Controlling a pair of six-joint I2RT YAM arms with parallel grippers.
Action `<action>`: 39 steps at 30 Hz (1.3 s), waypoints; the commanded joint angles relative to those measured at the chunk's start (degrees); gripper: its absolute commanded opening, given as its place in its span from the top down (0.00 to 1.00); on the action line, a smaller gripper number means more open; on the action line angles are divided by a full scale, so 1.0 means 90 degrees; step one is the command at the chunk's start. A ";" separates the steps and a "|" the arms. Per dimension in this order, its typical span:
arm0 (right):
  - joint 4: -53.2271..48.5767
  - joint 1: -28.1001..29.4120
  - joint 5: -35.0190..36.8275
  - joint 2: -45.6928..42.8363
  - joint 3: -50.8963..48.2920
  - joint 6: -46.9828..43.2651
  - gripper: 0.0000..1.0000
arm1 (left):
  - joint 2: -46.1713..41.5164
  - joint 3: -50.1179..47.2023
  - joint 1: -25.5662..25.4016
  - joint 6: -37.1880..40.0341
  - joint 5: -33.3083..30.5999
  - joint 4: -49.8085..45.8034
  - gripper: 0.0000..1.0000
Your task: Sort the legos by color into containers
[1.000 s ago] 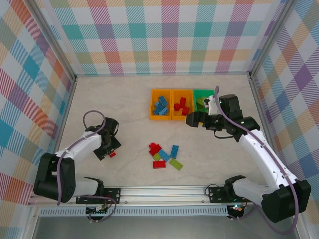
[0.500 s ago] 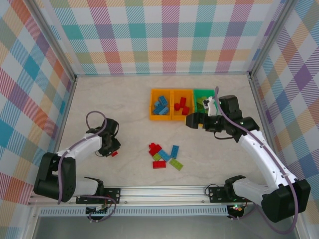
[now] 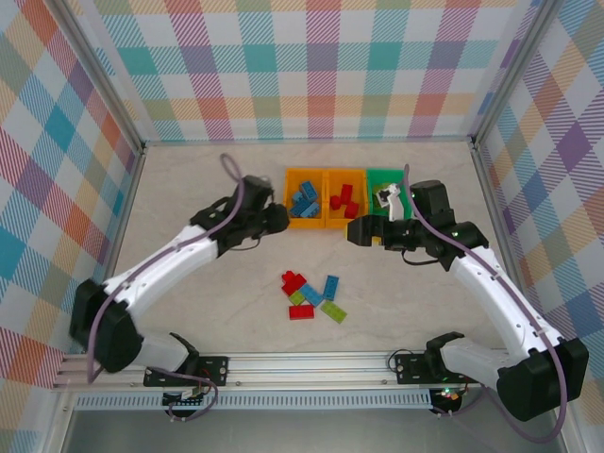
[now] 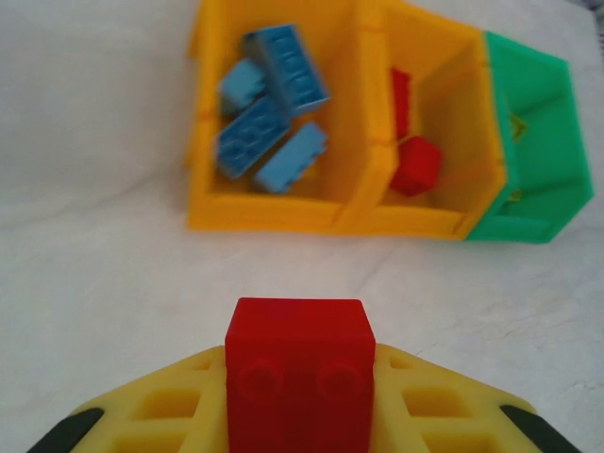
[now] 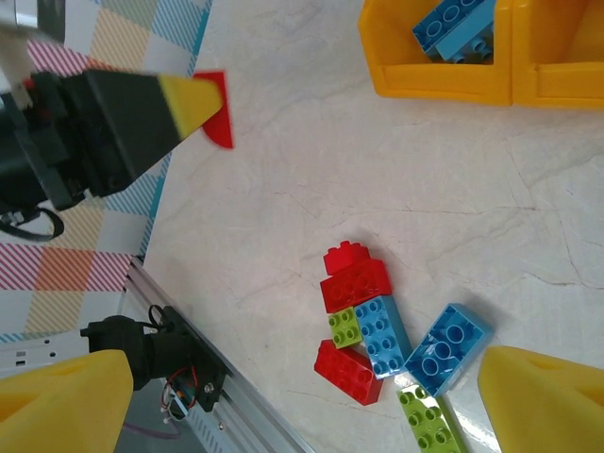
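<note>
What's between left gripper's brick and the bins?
Bare marbled tabletop, per left wrist view, between the red studded plastic brick and the joined orange plastic bins.

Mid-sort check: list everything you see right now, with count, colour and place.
small open-topped plastic bins: three, two orange and one green, joined in a row at the far centre of the table
blue studded plastic bricks: about four, in the left orange bin
red studded plastic bricks: at least two, in the middle orange bin
green bin: contents hard to tell
loose bricks: about seven, red, blue and lime green, clustered at the table's front centre
single red brick: one, between the left gripper's fingers
pale marbled tabletop: one
left gripper: shut on the single red brick, left of the bins
right gripper: open, empty, in front of the bins
</note>
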 commanded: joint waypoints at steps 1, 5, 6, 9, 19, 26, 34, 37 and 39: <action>-0.0256 0.0040 0.0133 -0.0252 0.0190 0.0054 0.05 | 0.1017 0.0862 -0.0335 0.0379 -0.0248 0.0369 0.74; -0.0445 0.0033 0.0290 -0.0591 0.0071 0.0047 0.05 | 0.2424 0.2252 -0.0487 0.0378 -0.0086 0.0449 0.75; -0.0469 0.0038 0.0321 -0.0675 0.0025 0.0076 0.05 | 0.2763 0.2574 -0.0495 0.0395 -0.0111 0.0448 0.75; -0.0498 0.0035 0.0427 -0.0873 -0.0094 0.0137 0.05 | 0.3653 0.3590 -0.0494 0.0512 -0.0184 0.0239 0.75; -0.0599 0.0039 0.0522 -0.1007 -0.0223 0.0210 0.05 | 0.5666 0.6552 -0.0477 0.0919 -0.0234 -0.0892 0.50; -0.0558 0.0038 0.0632 -0.0922 -0.0197 0.0230 0.05 | 0.5393 0.6700 -0.0485 0.1048 -0.0011 -0.1021 0.42; -0.0490 0.0037 0.0945 -0.0745 -0.0307 0.0290 0.05 | 0.2460 0.2957 -0.0495 0.1296 0.0296 0.0898 0.42; -0.0356 0.0054 0.1040 -0.0522 -0.0408 0.0466 0.06 | 0.1234 0.1578 -0.0495 0.1628 0.0279 0.1540 0.42; -0.0310 0.0161 0.1327 -0.0277 -0.0430 0.0681 0.07 | 0.0526 0.0964 -0.0496 0.1883 0.0273 0.1589 0.42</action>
